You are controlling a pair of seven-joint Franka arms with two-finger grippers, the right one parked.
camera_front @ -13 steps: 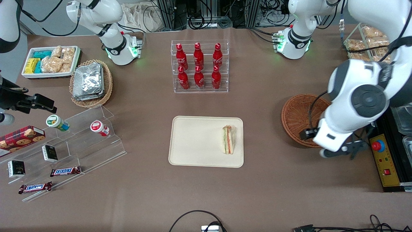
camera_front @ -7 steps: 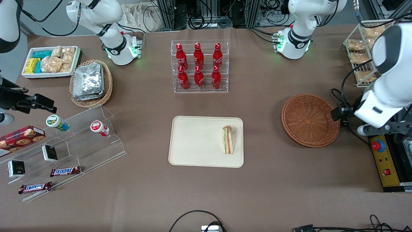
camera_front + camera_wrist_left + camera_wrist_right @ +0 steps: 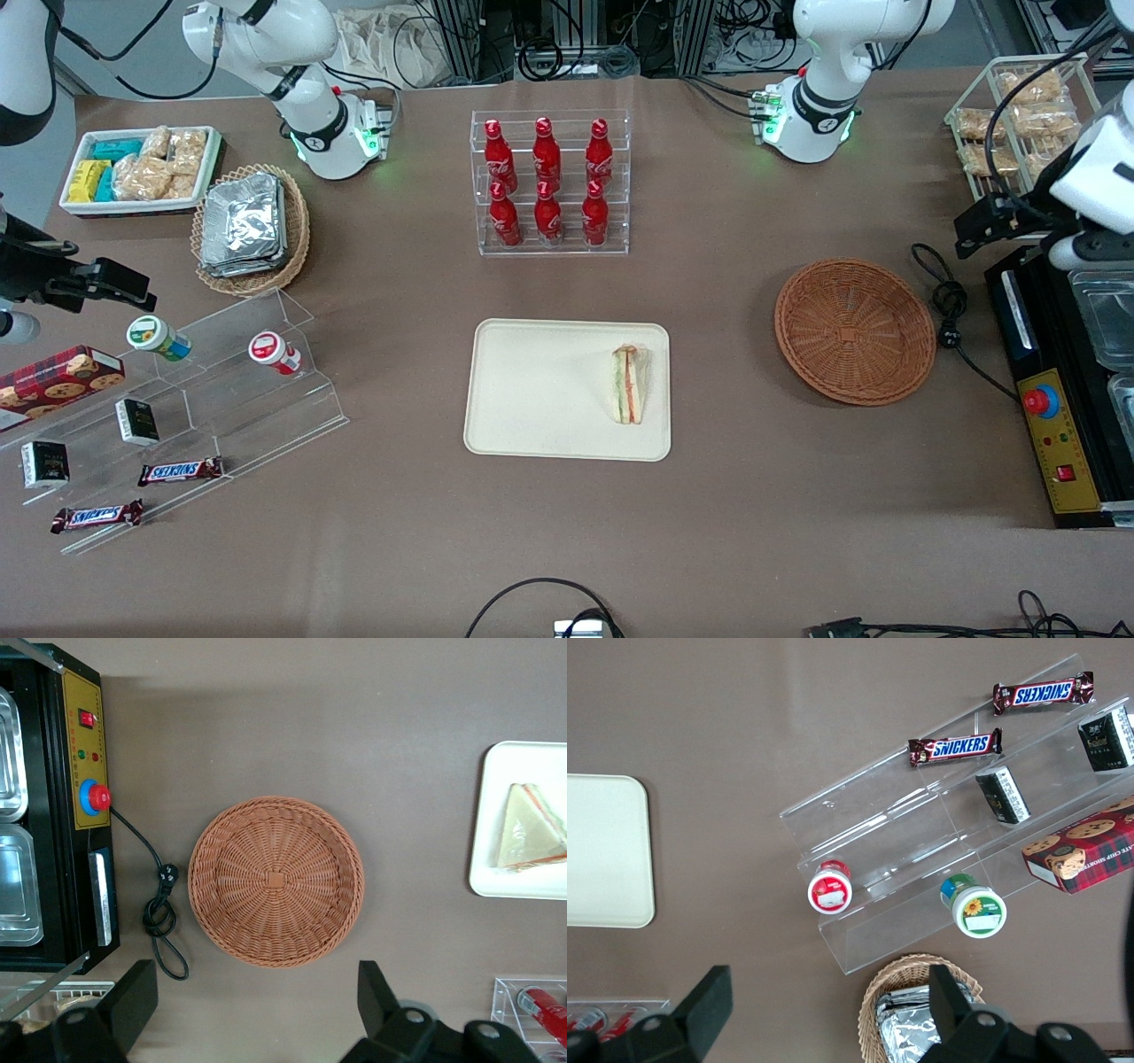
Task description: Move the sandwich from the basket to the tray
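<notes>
The brown cloth-covered counter (image 3: 762, 496) carries a flat cream-beige rectangular plastic tray (image 3: 540, 390) near its middle. A round reddish-brown woven wicker basket (image 3: 855, 330) lies well apart from it, toward the working arm's end. The left gripper (image 3: 257, 1014) hangs high above that basket, jaws spread.

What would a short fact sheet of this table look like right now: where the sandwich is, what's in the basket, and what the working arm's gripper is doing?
sandwich: lying on the tray, close to the rim that faces the basket
tray: flat on the table, holds only the sandwich
basket: empty, beside the tray toward the working arm's end
gripper: open, holding nothing, high above the table near the basket
task state: sandwich already out of the basket and on the tray
</notes>
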